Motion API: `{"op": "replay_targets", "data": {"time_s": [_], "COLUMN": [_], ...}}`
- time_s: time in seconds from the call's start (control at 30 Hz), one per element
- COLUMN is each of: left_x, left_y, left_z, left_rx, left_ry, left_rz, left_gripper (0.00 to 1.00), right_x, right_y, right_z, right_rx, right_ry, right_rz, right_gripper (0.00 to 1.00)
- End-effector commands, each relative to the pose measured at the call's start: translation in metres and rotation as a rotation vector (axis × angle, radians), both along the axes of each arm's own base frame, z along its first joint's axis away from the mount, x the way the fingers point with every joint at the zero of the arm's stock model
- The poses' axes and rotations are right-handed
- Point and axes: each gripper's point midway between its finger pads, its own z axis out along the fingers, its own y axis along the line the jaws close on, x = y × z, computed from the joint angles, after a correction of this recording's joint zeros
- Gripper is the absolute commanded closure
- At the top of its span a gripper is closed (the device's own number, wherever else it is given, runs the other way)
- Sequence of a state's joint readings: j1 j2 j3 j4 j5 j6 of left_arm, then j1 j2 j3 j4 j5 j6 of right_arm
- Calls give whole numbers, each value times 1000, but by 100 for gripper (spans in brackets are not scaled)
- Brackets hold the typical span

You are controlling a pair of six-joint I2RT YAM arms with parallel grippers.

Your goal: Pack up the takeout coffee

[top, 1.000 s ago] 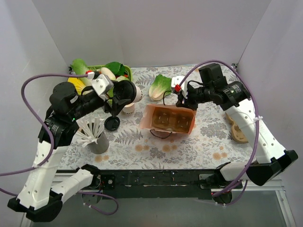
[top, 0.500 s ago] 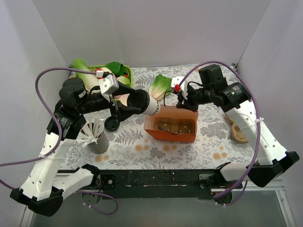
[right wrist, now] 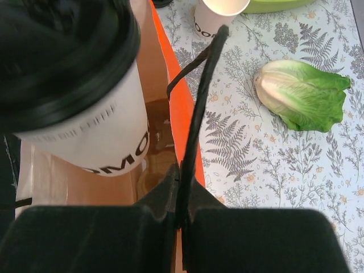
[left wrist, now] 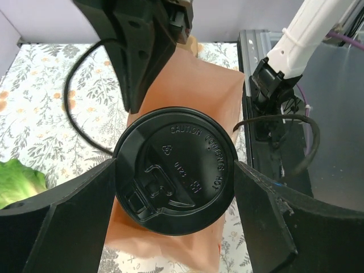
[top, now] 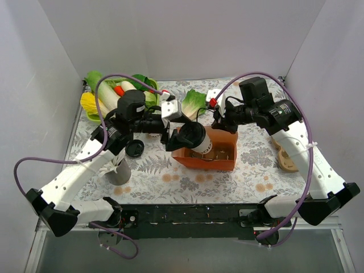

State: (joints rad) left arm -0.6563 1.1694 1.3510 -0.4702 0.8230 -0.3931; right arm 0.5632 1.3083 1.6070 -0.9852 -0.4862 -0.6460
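Both fingers (left wrist: 68,224) of left gripper (left wrist: 175,170) clamp takeout coffee (left wrist: 176,153) between them, above orange bag (top: 211,164)

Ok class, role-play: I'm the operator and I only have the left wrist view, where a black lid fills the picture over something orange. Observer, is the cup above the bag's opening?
Observer: Yes. In the top view the takeout coffee hangs tilted over the open mouth of the orange bag, base pointing in.
Operator: What keeps the bag open?
Observer: The right end effector is shut on the bag's black handle, holding that side up.
Operator: Anything nearby to avoid?
Observer: A lidless cup stands upright just beyond the bag.
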Motion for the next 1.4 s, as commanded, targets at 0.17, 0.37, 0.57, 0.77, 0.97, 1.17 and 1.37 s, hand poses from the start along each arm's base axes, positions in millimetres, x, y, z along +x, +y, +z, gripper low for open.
{"op": "replay_targets", "data": {"time_s": [0.17,0.37,0.57,0.77,0.97,1.17,1.37], "left_x": [9,9,10,-3,-20,-15,-4], "left_y": [-38,-48,-50,-55,-55,-55,-61], "left_z": [-33,-58,-87,-111,-140,-150,-136], "left_rx": [88,155,216,262,318,378,363], "left_ry": [-142,-245,-338,-413,-471,-564,-685], "left_rz": [18,34,18,-45,-111,-85,-61], "left_gripper": [100,100,100,100,100,100,100], "right_x": [-2,-11,-23,-37,-29,-40,-47], "right_y": [-4,-9,-5,-4,-5,3,6], "right_z": [34,35,26,6,10,-3,-9], "right_rx": [79,98,98,94,177,208,227], "right_ry": [-85,-90,-84,-61,-146,-57,4], "right_rz": [-56,-66,-24,-5,-86,-65,-61], "right_gripper": [99,99,99,99,99,99,99]}}
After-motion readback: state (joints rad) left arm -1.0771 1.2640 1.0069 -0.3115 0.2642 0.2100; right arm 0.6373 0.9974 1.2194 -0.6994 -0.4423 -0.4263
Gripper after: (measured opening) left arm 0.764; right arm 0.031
